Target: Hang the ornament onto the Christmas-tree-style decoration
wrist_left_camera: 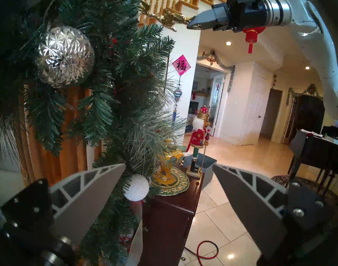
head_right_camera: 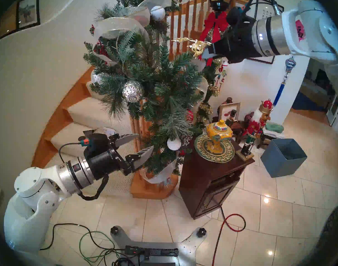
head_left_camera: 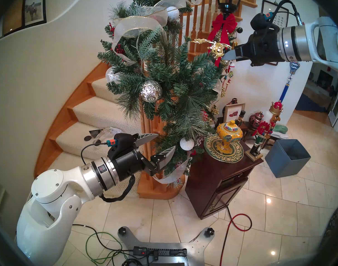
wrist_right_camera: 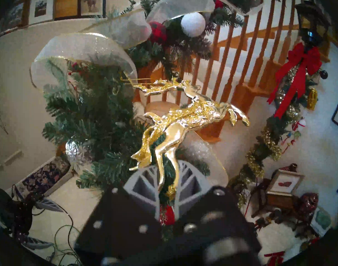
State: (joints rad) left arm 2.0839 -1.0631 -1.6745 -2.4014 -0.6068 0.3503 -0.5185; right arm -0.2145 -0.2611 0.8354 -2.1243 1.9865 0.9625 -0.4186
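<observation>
My right gripper (wrist_right_camera: 169,181) is clamped on the hind legs of the gold reindeer ornament (wrist_right_camera: 185,117), holding it out nearly level above the upper branches of the pine garland (head_left_camera: 175,81) on the stair post, its thin string loop reaching toward the sheer ribbon (wrist_right_camera: 83,48). My left gripper (head_left_camera: 157,144) hangs lower with its jaws apart, beside the garland near the white snowy ball (head_left_camera: 187,143).

Home foyer (carpeted staircase (head_left_camera: 99,114))
</observation>
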